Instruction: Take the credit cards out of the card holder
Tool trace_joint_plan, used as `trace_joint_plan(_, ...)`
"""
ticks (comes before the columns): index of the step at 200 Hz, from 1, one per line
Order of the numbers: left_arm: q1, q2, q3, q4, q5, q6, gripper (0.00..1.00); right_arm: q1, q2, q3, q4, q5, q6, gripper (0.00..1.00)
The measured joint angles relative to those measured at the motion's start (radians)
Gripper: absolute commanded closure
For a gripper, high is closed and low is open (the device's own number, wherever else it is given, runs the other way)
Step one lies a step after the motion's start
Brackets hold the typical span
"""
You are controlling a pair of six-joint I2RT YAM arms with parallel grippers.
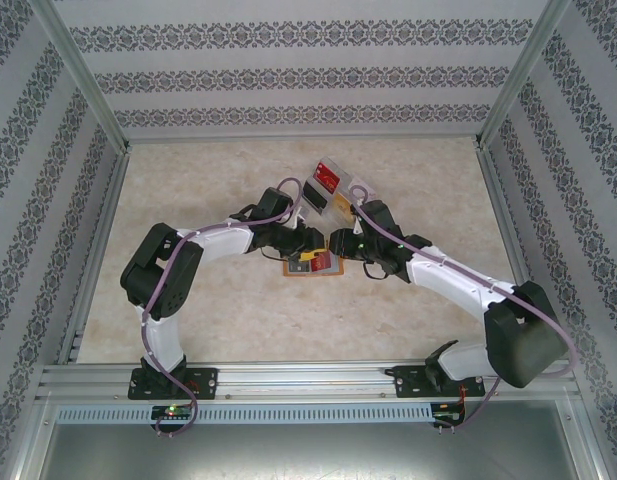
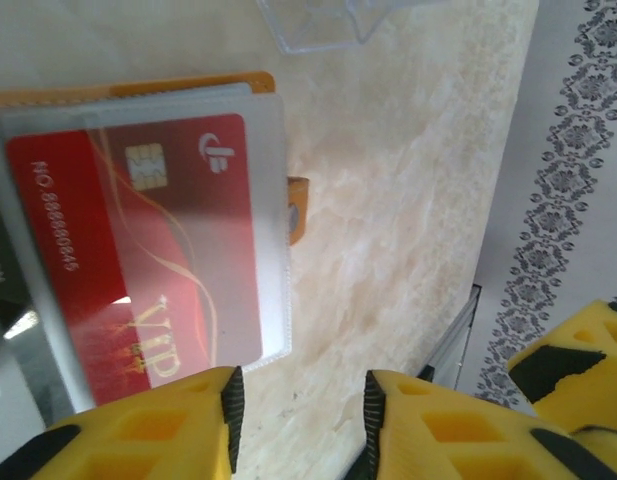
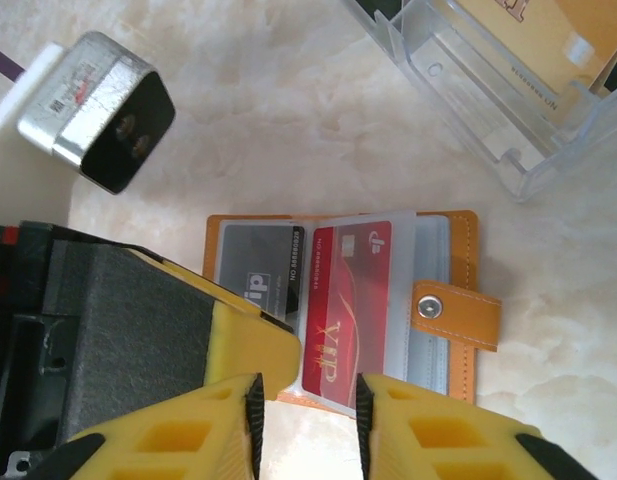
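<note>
The card holder (image 3: 460, 262) lies open and flat on the table, orange with clear sleeves and a snap tab (image 3: 448, 308). A red credit card (image 3: 343, 300) sits in its right sleeve and a dark grey one (image 3: 258, 262) in its left sleeve. My right gripper (image 3: 308, 412) is open, its tips well above the card holder. My left gripper (image 2: 300, 410) is open over bare table beside the red card (image 2: 158, 250). One of its yellow fingers (image 3: 250, 335) hangs just over the grey-card side. From above, both grippers meet over the card holder (image 1: 310, 264).
A clear plastic compartment tray (image 3: 488, 95) with cards in it stands just beyond the wallet, also seen from above (image 1: 333, 190). The left arm's wrist camera box (image 3: 98, 110) hangs close on the left. Patterned walls and metal rails (image 1: 98, 230) enclose the table.
</note>
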Motion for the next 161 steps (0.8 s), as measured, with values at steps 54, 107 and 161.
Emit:
trace_joint_plan(54, 0.002, 0.0, -0.009, -0.084, -0.122, 0.015, 0.69, 0.021, 0.174, 0.053, -0.052, 0.003, -0.007, 0.77)
trace_joint_plan(107, 0.002, 0.005, -0.016, -0.093, -0.135, 0.014, 0.7, 0.033, 0.254, 0.095, -0.075, 0.004, -0.013, 0.82)
trace_joint_plan(161, 0.002, 0.048, -0.016, -0.09, -0.129, 0.014, 0.69, 0.033, 0.322, 0.122, -0.091, 0.028, -0.024, 0.79)
